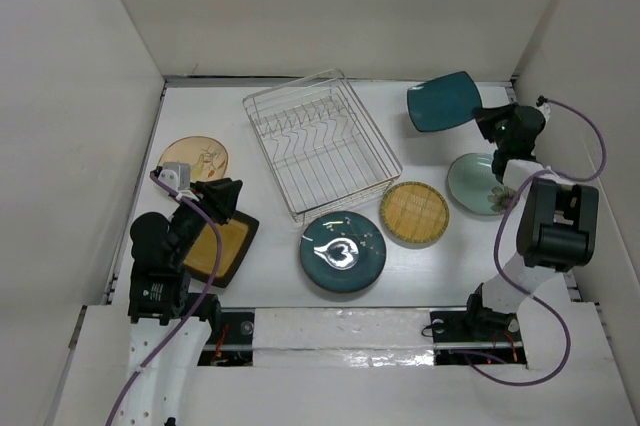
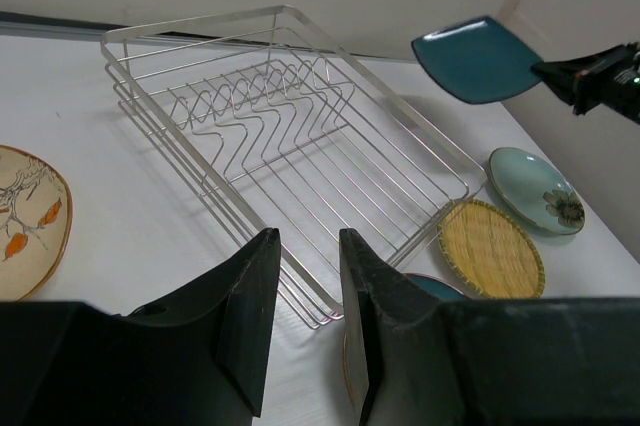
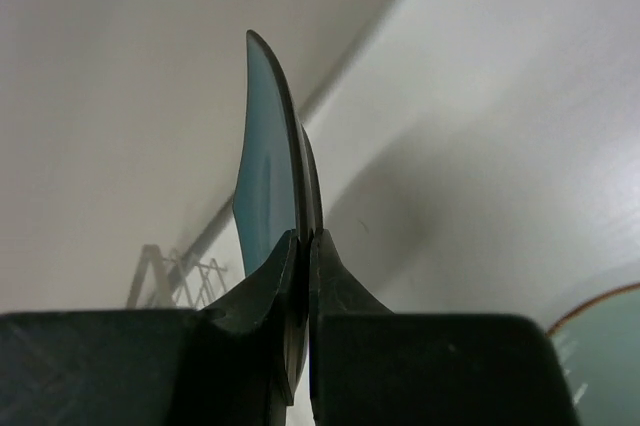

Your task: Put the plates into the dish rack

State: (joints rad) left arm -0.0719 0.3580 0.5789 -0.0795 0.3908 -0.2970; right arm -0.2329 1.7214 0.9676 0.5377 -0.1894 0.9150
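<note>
Zero of six plates in rack, which sits far-centre; dark teal plate aloft by far right corner, clamped edge-on in right claw; five lie flat around; left claw parted, holding nothing, near left edge.

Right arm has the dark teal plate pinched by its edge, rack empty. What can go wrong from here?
1. The right gripper clamps the dark teal plate at one edge only, with most of it overhanging; it may pivot or slip during the swing.
2. The dish rack sits at an angle, with thin dividers; a misaligned plate could catch the rim and shove it.
3. A drop near the pale green plate could chip both.
</note>
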